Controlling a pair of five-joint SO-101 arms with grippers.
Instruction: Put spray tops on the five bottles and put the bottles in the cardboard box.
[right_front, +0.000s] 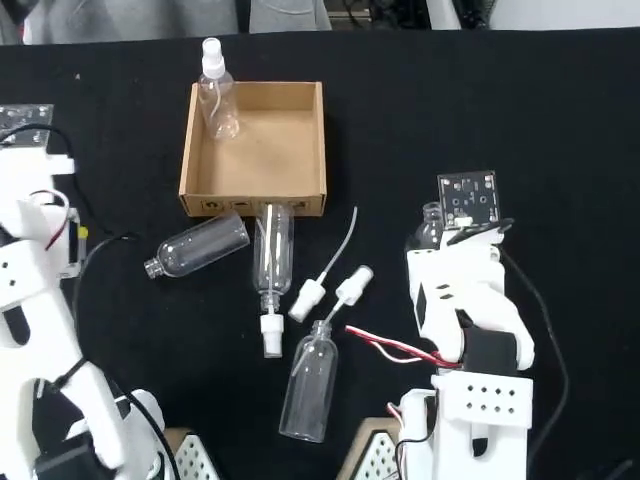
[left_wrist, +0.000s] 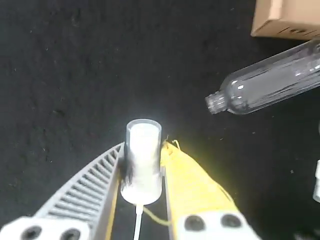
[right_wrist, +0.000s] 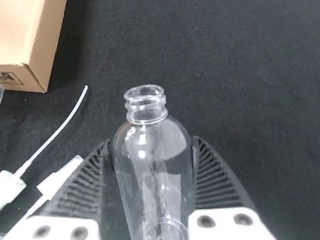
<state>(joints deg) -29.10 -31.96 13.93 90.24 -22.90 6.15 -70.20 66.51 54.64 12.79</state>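
Fingers (left_wrist: 95, 185) of the left end effector (left_wrist: 143, 150) are closed on a white spray top (left_wrist: 143, 160), cap end outward, with its thin tube (left_wrist: 137, 220) running back between them. The right end effector (right_wrist: 151, 143) is clamped round the body of a clear bottle (right_wrist: 152, 170), whose open neck (right_wrist: 145, 102) points away over the black surface (right_wrist: 240, 60). The top and this bottle are well apart and not yet joined.

A capped bottle (right_front: 217, 95) leans at the far wall of the cardboard box (right_front: 255, 160). Other bottles (right_front: 310, 385) and loose tops (right_front: 352, 285) lie on the surface in front of it.

The tube looks like the main risk. It faces the wrist, so lining it up with the narrow neck seems awkward, and a slight miss could bend it. The smooth bottle may also turn or slip in the grip while the top is pressed on.
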